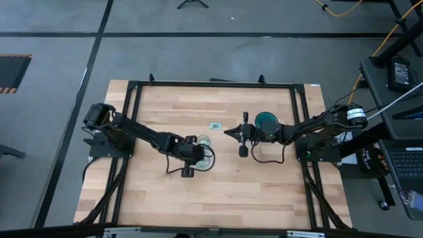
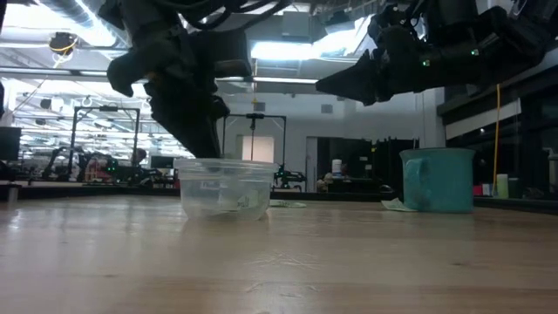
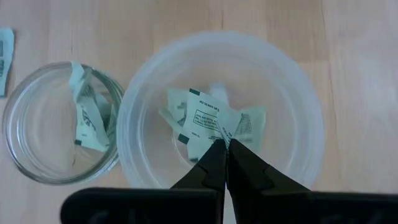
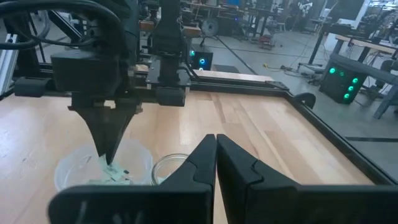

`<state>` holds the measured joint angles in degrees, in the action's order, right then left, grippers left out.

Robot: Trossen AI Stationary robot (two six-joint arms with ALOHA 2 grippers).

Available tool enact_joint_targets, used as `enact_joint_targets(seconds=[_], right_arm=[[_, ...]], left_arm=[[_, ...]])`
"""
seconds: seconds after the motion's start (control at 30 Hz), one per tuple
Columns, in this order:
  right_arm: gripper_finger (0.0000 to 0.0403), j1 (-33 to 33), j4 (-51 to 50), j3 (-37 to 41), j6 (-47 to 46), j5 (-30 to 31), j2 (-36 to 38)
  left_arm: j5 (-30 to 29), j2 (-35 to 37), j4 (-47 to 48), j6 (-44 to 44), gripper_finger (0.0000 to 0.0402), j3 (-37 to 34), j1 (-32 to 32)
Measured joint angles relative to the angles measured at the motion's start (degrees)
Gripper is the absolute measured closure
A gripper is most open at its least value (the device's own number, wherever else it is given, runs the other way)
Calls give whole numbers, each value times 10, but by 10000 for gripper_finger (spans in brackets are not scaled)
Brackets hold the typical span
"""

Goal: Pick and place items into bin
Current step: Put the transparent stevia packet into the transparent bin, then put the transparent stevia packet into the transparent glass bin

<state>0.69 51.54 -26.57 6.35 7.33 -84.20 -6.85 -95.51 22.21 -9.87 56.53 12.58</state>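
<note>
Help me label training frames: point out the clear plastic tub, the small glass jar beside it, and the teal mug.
Clear plastic tub (image 3: pixel 305 112): left wrist view, bare inner wall.
Small glass jar (image 3: pixel 37 124): left wrist view, bare glass bottom.
Teal mug (image 2: pixel 440 179): low view, outer side wall.

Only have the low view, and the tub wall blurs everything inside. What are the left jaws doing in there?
Observer: In the left wrist view, the left gripper has its jaws shut, with the tips on the corner of a packet in the tub. I can't tell if it's pinched.
Operator: Anything else in the tub?
Observer: Yes, more packets lie beside that one.
Operator: Any still outside?
Observer: The high view shows one loose packet on the table, clear of the tub and left of the mug in that picture.
</note>
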Motion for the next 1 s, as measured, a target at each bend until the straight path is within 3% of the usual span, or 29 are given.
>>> enact_joint_targets(seconds=[0.17, 0.63, 0.83, 1.0], right_arm=[[386, 0, 0, 0, 0, 0, 0], [386, 0, -7, 0, 1, 0, 0], [386, 0, -8, 0, 1, 0, 0], [386, 0, -14, 0, -1, 0, 0]], left_arm=[[-8, -1, -1, 0, 384, 0, 0], [-21, 0, -8, 33, 297, 0, 1], [-21, 9, -2, 114, 296, 7, 1], [-42, 47, 17, 132, 322, 7, -2]])
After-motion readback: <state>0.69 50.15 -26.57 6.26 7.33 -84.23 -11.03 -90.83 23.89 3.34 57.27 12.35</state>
